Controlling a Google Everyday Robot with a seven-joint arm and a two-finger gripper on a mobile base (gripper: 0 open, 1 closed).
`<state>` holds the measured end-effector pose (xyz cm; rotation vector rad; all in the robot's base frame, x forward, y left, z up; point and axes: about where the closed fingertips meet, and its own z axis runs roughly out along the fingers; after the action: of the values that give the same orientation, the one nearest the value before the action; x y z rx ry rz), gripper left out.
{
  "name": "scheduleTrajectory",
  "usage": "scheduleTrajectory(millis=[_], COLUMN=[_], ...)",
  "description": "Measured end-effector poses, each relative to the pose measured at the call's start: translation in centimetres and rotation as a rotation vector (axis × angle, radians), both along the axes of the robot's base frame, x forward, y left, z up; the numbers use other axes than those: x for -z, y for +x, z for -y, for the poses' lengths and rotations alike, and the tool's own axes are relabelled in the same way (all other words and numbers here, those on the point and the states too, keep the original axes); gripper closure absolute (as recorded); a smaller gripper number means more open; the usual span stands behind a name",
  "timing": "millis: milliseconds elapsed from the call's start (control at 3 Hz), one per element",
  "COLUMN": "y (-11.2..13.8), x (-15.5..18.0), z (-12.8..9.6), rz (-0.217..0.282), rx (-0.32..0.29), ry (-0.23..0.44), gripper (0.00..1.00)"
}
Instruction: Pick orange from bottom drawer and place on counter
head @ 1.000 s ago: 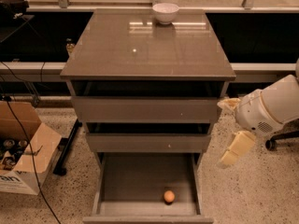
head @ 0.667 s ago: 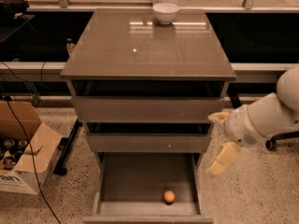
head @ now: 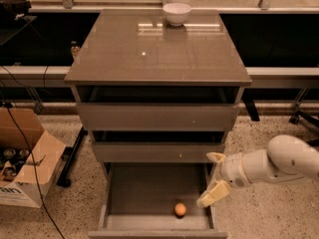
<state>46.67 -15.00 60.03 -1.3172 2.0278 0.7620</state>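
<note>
Dark letters are showing on the cardboard box (head: pixel 25 176), but they are too unclear to read. The gripper (head: pixel 215 176) is hanging by the bottom drawer's (head: pixel 144 188) right side, fingers (head: pixel 214 193) apart.

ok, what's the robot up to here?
The robot's hand hangs open and empty at the right edge of the pulled-out bottom drawer. The orange lies on the drawer floor near the front, not yet grasped. A white bowl sits at the back of the counter.
</note>
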Motion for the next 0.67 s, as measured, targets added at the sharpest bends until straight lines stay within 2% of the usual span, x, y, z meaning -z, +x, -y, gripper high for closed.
scheduleTrajectory(millis=[333,667], y=[1.4,0.8], x=[5.4,6.9], z=[-0.4,-0.9], rz=[-0.02,-0.047], rx=[0.028,0.023], ry=[0.098,0.114], gripper=[0.0,0.0])
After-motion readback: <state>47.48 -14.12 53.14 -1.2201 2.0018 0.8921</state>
